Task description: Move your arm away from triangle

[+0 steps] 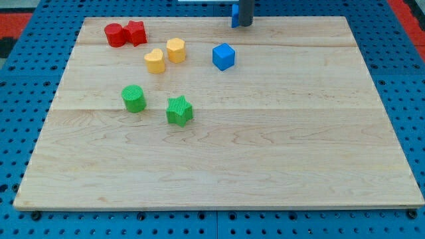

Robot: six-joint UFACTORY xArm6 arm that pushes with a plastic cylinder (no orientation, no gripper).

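My tip (246, 25) is at the top edge of the wooden board (265, 146), a little right of the middle. A small blue block (234, 14), probably the triangle, stands right against the rod's left side and is partly hidden by it. The shape cannot be made out fully. A blue cube (224, 56) lies just below and left of the tip.
At the top left are a red cylinder (115, 34) and a red star (135, 32), touching. A yellow heart (154, 61) and a yellow hexagon-like block (176, 50) lie below them. A green cylinder (133, 98) and a green star (179, 110) lie further down.
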